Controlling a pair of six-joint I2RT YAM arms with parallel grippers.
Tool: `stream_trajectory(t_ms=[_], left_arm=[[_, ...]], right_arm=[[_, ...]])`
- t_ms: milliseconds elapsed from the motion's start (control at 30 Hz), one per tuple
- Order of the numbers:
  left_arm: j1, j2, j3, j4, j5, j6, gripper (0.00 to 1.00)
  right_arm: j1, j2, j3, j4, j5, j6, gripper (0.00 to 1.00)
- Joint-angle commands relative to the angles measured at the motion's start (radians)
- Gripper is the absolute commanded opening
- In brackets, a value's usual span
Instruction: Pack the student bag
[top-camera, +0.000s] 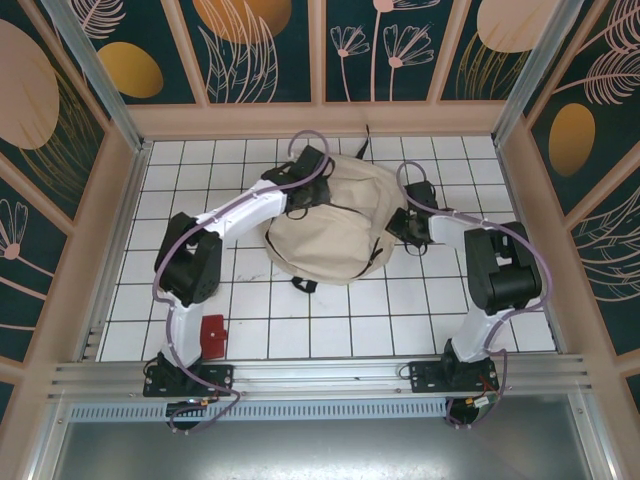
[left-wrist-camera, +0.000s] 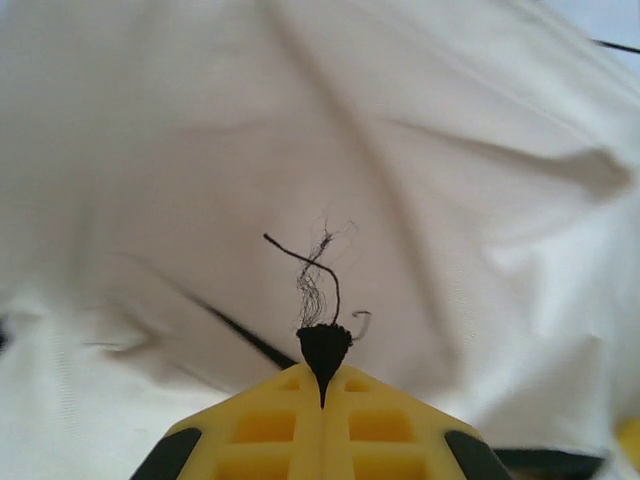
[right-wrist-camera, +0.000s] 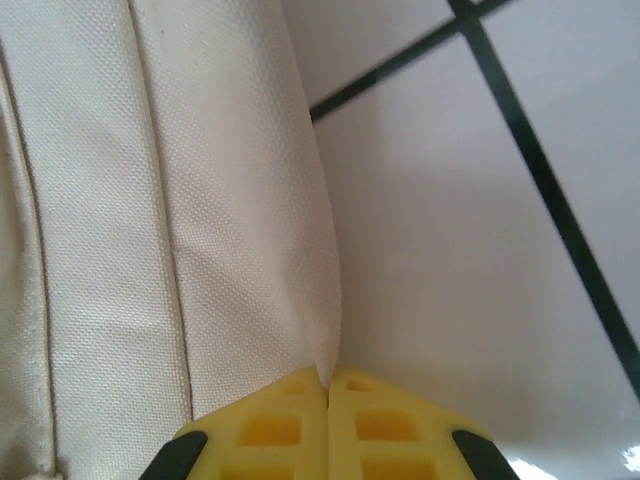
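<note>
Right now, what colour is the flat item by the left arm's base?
The flat item is red; the top external view shows it best.

We found the student bag (top-camera: 325, 235) cream-beige, its cloth finely woven in grain, with thin black zipper lines and black straps. The frayed tuft (left-wrist-camera: 323, 345) at the left gripper (left-wrist-camera: 322, 378) was black. That gripper and the right gripper (right-wrist-camera: 328, 376) were yellow with black corners. The table (top-camera: 250, 310) was white tile ruled by a dark grid. The flat item (top-camera: 212, 335) was red. The walls (top-camera: 260, 45) showed dark teal panels with orange and peach ovals and pale leaf drawings, framed in beige.
</note>
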Motion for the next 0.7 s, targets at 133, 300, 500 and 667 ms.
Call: stream_trajectory(t_ms=[133,300,500,667], left_arm=[[0.091,-0.06,-0.078,0.054,-0.065,0.026,0.0],[0.134,-0.063,-0.101,0.074,-0.061,0.021,0.0],[0.136,-0.098,-0.114,0.09,-0.006,0.03,0.48],[0.165,-0.261,-0.231,0.08,-0.016,0.031,0.84]], right_arm=[[-0.04,-0.089,-0.102,-0.145,0.163,0.0,0.0],[-0.042,-0.108,-0.074,-0.163,0.181,-0.001,0.0],[-0.003,-0.199,-0.031,-0.155,0.071,-0.079,0.3],[0.086,-0.281,0.047,-0.156,-0.017,-0.176,0.54]])
